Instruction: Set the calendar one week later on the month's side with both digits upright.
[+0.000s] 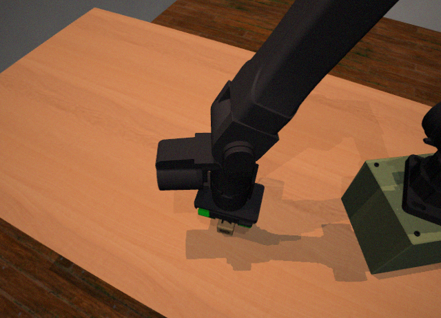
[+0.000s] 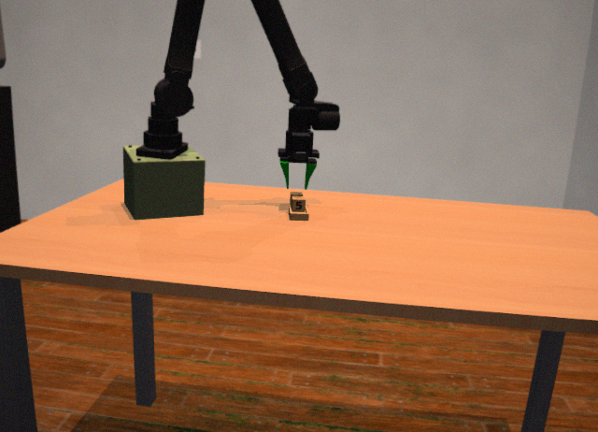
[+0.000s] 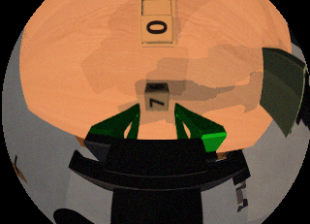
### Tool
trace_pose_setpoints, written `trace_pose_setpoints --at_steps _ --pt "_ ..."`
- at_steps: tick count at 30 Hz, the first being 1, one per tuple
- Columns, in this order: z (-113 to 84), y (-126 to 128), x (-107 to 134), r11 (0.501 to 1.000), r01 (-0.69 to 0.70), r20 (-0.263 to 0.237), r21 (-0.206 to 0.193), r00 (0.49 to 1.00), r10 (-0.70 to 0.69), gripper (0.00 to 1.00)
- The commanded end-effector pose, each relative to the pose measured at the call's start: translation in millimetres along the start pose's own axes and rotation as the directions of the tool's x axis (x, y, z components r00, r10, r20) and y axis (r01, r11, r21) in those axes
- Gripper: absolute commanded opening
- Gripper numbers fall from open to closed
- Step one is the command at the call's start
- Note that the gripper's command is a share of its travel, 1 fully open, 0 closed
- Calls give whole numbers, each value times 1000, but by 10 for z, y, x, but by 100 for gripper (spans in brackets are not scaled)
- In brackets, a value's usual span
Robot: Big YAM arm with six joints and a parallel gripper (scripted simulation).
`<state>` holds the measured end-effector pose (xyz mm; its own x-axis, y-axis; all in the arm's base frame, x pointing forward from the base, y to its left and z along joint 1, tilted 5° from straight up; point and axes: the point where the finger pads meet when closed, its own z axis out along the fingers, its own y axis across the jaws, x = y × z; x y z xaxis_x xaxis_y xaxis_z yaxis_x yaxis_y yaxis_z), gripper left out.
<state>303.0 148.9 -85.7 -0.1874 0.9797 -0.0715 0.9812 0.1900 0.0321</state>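
Note:
In the wrist view the tan tray (image 3: 157, 20) lies on the table ahead of me. One cube (image 3: 157, 26) stands in it with a 0 on top, and the slot beside it is empty. The second cube (image 3: 158, 98) stands on the table outside the tray with a 7 on top. It lies below and between my green fingers. In the exterior view my gripper (image 2: 296, 184) hangs point down, partly open and empty. Its tips are just above that cube (image 2: 295, 194). The tray (image 2: 298, 216) lies in front of it, and its cube (image 2: 298, 205) shows a 5 on the side.
The arm's green base block (image 2: 163, 181) stands on the table to the left in the exterior view. In the top view the arm and wrist (image 1: 229, 201) cover the tray and cubes; only a tan corner (image 1: 224, 229) shows.

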Motion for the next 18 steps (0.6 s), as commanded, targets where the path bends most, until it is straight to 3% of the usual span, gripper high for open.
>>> trace_pose_setpoints --at_steps 1,18 --pt "45 30 -35 1000 4 4 -7 1000 -4 46" --pt "34 61 -23 1000 4 2 -13 1000 -4 46"
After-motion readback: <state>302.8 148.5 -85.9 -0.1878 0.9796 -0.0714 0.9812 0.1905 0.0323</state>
